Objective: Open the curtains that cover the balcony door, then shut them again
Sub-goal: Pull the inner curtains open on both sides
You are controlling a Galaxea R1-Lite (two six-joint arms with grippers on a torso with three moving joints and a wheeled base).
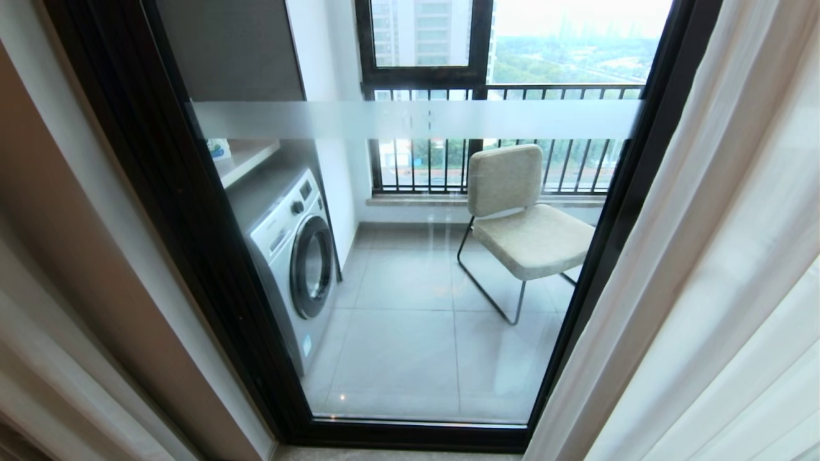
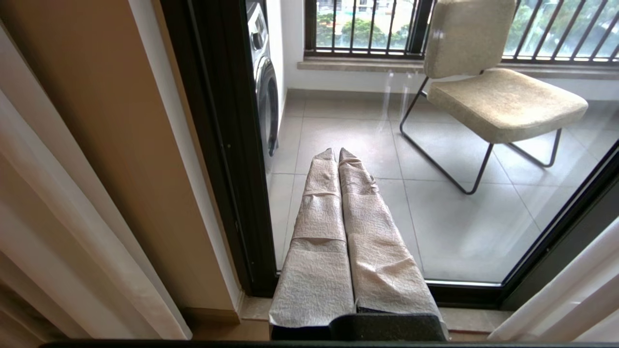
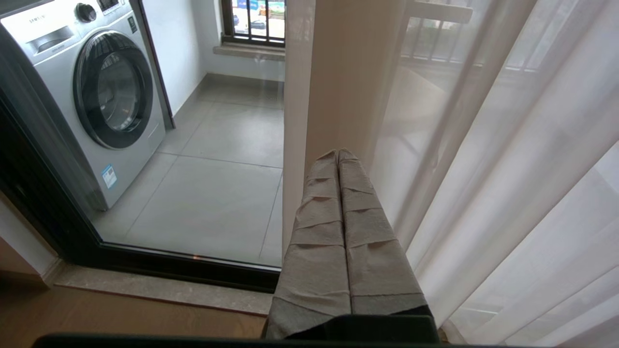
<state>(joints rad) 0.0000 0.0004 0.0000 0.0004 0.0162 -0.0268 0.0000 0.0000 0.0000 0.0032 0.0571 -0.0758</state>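
The balcony door (image 1: 160, 179) is a tall glass pane in a thick dark frame with a frosted white band (image 1: 416, 118) across it, and the glass stands uncovered in the middle. The curtains hang drawn to both sides: white sheers (image 1: 705, 256) on the right, pale folds (image 1: 38, 384) at the far left. No arm shows in the head view. My left gripper (image 2: 337, 151) is shut and empty, pointing low at the glass beside the door frame (image 2: 217, 145). My right gripper (image 3: 338, 152) is shut and empty, its tips just short of the sheer's edge (image 3: 338, 72).
Behind the glass, a washing machine (image 1: 291, 256) stands on the left and a beige chair (image 1: 522, 224) on the right of a tiled balcony, with a barred window (image 1: 448, 166) beyond. A brown wall panel (image 2: 111, 145) flanks the frame. A stone threshold (image 3: 159, 287) runs below the door.
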